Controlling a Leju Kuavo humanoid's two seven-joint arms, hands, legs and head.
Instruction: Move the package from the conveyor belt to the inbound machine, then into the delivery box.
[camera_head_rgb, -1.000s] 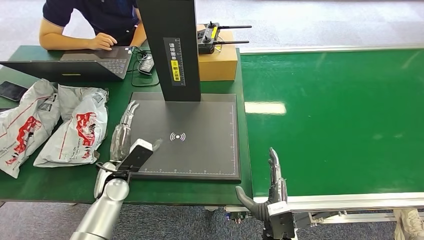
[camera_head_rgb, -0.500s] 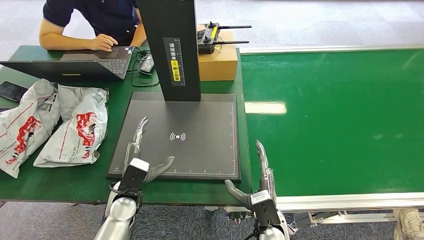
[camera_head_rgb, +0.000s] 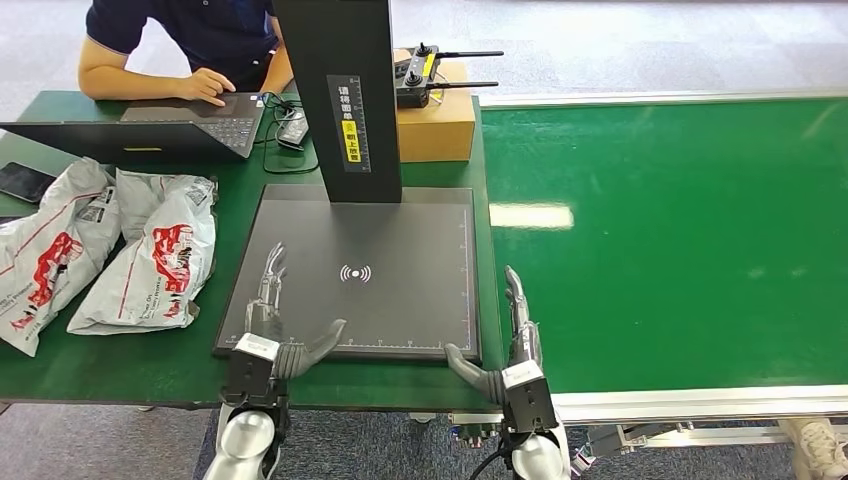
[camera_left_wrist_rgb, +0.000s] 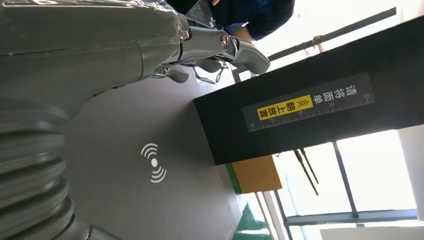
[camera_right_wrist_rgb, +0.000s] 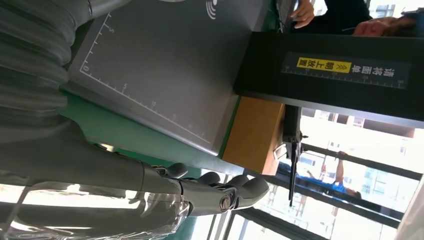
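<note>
A: Currently, step in hand? Left hand (camera_head_rgb: 272, 330) and right hand (camera_head_rgb: 508, 345) hover over the near edge of the inbound machine (camera_head_rgb: 400, 250), fingers spread wide, holding nothing.

B: Conveyor belt (camera_head_rgb: 680, 240) carries no package. Two packages (camera_head_rgb: 150, 260) lie on the bench (camera_head_rgb: 60, 365), left of the machine, long axes running away from the robot, slightly tilted.

A: Judgement: waiting; next move needs a package arriving on the belt.

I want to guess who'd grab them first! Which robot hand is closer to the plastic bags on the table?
The left robot hand. It sits over the dark scanner plate's near-left corner, beside the plastic bags. The right robot hand is at the plate's near-right corner, by the green belt.
</note>
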